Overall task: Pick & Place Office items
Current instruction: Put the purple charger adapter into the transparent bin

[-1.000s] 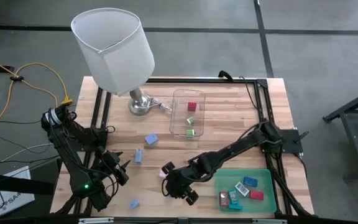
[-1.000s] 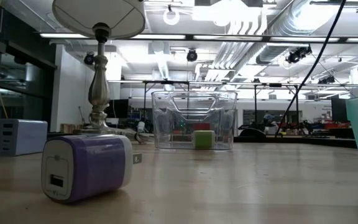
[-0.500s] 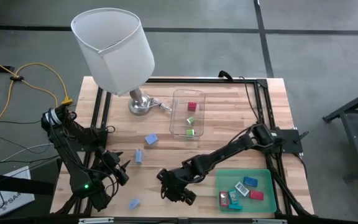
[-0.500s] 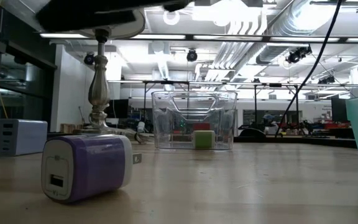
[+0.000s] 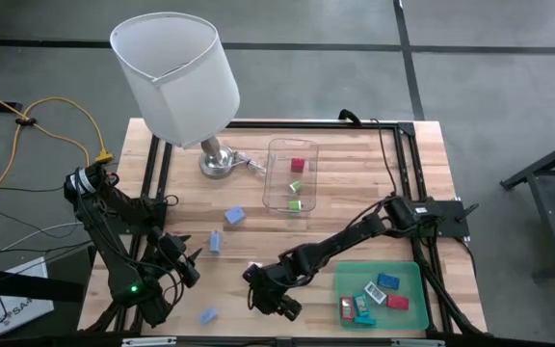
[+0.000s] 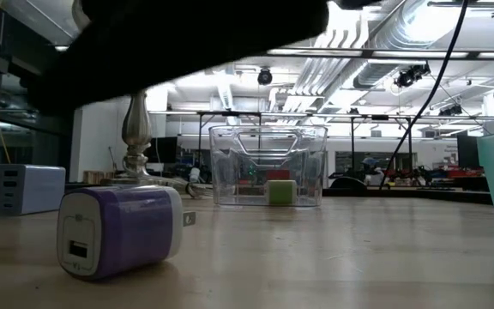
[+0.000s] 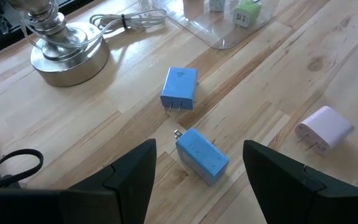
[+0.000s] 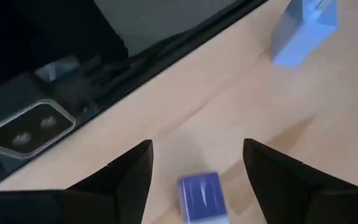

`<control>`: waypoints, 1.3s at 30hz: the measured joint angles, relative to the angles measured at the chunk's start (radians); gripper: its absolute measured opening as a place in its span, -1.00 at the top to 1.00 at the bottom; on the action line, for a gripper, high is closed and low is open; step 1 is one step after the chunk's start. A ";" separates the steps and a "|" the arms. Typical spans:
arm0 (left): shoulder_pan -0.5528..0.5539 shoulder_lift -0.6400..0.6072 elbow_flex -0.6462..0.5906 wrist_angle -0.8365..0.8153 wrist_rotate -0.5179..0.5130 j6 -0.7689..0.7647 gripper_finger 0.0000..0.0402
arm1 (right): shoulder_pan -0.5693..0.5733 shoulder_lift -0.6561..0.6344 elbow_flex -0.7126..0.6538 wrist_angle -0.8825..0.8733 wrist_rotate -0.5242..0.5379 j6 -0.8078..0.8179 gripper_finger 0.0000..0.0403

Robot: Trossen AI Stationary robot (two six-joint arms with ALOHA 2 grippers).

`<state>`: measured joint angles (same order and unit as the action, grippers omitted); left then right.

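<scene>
The high camera looks straight down on the whole table (image 5: 374,207). The low one sits at tabletop height, facing level toward 12 o'clock — close to a purple charger (image 6: 120,230). Both share the clear box (image 5: 291,175) and lamp (image 5: 176,72); each wrist camera looks close down at the tabletop.

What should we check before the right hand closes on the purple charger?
1. Right hand open: ok, fingers spread, nothing between them.
2. Purple charger centred between the fingers: ok in the right wrist view.
3. Hand low enough to grip: cannot tell; the low view shows only the dark arm above the charger, not touching it.
4. Neighbours clear: ok, the light blue charger lies well apart.
5. Left hand out of the way: ok, waiting open at the table's left front.
6. Free room in the green tray: ok, part of its floor is bare.
</scene>
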<state>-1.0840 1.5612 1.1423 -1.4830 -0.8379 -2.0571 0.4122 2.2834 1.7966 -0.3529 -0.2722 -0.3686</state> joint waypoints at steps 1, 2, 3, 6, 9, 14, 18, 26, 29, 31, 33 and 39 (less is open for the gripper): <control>0.000 0.000 0.000 -0.001 0.001 0.000 -0.15 | 0.000 0.006 0.001 0.009 0.001 0.005 -0.17; 0.000 0.000 0.000 0.000 0.000 0.000 -0.15 | 0.000 0.009 0.000 0.001 0.006 0.007 -0.17; 0.000 0.000 0.000 -0.001 0.000 0.000 -0.15 | 0.000 0.013 -0.001 -0.010 0.008 0.009 -0.17; 0.000 0.000 0.000 -0.001 0.000 0.000 -0.15 | -0.002 0.029 0.000 0.007 0.003 0.009 -0.17; 0.000 0.000 0.000 0.000 0.000 0.000 -0.15 | -0.002 0.030 -0.001 0.005 0.003 0.014 -0.17; 0.000 0.000 0.000 0.000 0.000 0.000 -0.15 | -0.002 0.030 0.000 -0.018 0.003 0.045 -0.17; 0.000 0.000 0.000 0.000 0.000 0.000 -0.15 | -0.003 0.039 0.000 -0.030 0.002 0.061 -0.17; 0.000 0.000 0.000 0.000 0.000 0.000 -0.15 | -0.016 0.049 0.000 -0.042 -0.002 0.062 -0.17; 0.000 0.000 0.000 0.000 0.000 0.000 -0.15 | -0.018 0.049 0.000 -0.047 -0.006 0.062 -0.17; 0.000 0.000 0.000 0.000 0.000 0.000 -0.15 | -0.016 0.049 0.000 -0.057 -0.007 0.062 -0.17; 0.000 0.000 0.000 0.000 0.000 0.000 -0.15 | -0.016 0.049 0.000 -0.066 -0.005 0.062 -0.17; 0.000 0.000 0.000 0.000 0.000 0.000 -0.15 | -0.016 0.049 0.000 -0.080 0.004 0.061 -0.17</control>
<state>-1.0840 1.5612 1.1423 -1.4834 -0.8375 -2.0571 0.3965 2.3325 1.7962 -0.4324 -0.2678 -0.3080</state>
